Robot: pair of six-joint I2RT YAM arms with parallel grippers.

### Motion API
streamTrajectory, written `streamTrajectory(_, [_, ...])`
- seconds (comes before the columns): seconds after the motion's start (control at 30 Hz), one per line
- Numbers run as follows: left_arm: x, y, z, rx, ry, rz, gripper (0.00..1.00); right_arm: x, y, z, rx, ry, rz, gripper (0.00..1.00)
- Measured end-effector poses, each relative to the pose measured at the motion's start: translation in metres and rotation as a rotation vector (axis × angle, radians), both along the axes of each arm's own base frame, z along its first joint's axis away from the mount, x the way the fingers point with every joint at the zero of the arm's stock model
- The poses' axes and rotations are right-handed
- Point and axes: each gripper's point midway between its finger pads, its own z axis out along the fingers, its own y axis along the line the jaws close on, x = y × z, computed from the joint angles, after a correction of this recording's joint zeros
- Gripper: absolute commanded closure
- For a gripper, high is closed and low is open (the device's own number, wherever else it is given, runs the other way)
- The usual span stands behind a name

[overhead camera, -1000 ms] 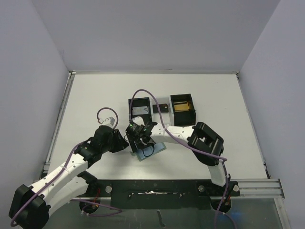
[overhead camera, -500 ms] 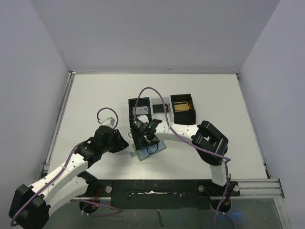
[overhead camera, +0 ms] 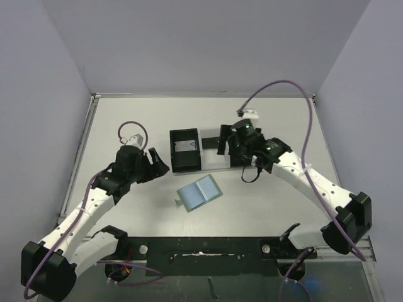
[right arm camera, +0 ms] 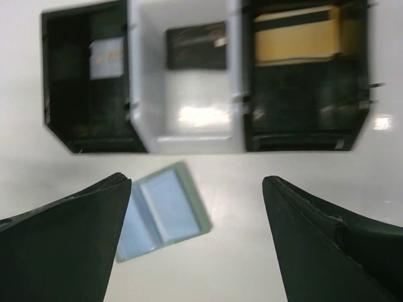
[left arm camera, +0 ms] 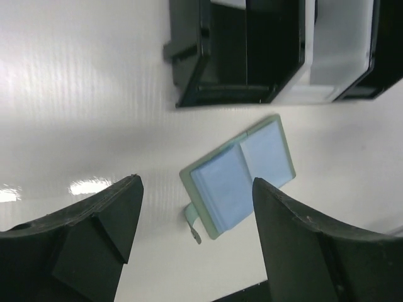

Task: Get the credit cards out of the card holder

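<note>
The card holder (overhead camera: 199,193) lies open and flat on the table, pale blue inside up, with nothing holding it; it also shows as the card holder (left arm camera: 239,176) and the card holder (right arm camera: 162,211). A pale grey credit card (right arm camera: 107,58) rests in the left black box (overhead camera: 185,151). A dark card (right arm camera: 196,45) lies in the white space between the boxes. A gold-orange card (right arm camera: 296,43) sits in the right black box (right arm camera: 305,82). My left gripper (overhead camera: 156,165) (left arm camera: 195,182) hangs open to the left of the holder. My right gripper (overhead camera: 228,146) (right arm camera: 196,180) is open above the right box.
The two black open-topped boxes stand side by side behind the holder, with a white tray (left arm camera: 334,63) between them. The right arm's purple cable (overhead camera: 296,100) arches over the back right of the table. A black rail (overhead camera: 208,245) runs along the near edge.
Both grippers have left the card holder and opened wider. The right arm swung back and right to the boxes; the left one rose and moved toward the back. The holder now lies free.
</note>
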Motion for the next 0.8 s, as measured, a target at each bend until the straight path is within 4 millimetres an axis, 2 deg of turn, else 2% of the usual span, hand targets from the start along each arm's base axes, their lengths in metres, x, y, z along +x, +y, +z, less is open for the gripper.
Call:
streamTrajectory(0.07, [0.016, 0.014, 0.016, 0.007, -0.023, 0.043, 0.27, 0.015, -0.037, 0.011, 0.004, -0.040, -0.085, 0.11])
streamTrajectory(0.17, [0.040, 0.042, 0.042, 0.018, -0.066, 0.135, 0.25, 0.033, -0.098, 0.017, -0.020, -0.080, -0.222, 0.10])
streamTrajectory(0.27, [0.054, 0.073, 0.063, 0.061, -0.099, 0.246, 0.25, 0.038, -0.139, 0.021, -0.066, -0.128, -0.300, 0.09])
streamTrajectory(0.33, [0.059, 0.087, 0.076, 0.096, -0.121, 0.299, 0.24, 0.037, -0.151, 0.028, -0.097, -0.169, -0.305, 0.07])
streamTrajectory(0.43, [0.065, 0.102, 0.100, 0.141, -0.172, 0.370, 0.24, 0.037, -0.160, 0.053, -0.123, -0.265, -0.300, 0.01])
streamTrajectory(0.57, [0.069, 0.123, 0.141, 0.184, -0.268, 0.472, 0.24, 0.034, -0.170, 0.088, -0.146, -0.378, -0.293, 0.02])
streamTrajectory(0.7, [0.065, 0.143, 0.181, 0.210, -0.371, 0.568, 0.24, 0.030, -0.174, 0.131, -0.134, -0.489, -0.291, 0.02])
streamTrajectory(0.8, [0.057, 0.157, 0.196, 0.248, -0.424, 0.615, 0.24, 0.023, -0.178, 0.154, -0.112, -0.561, -0.294, 0.02])
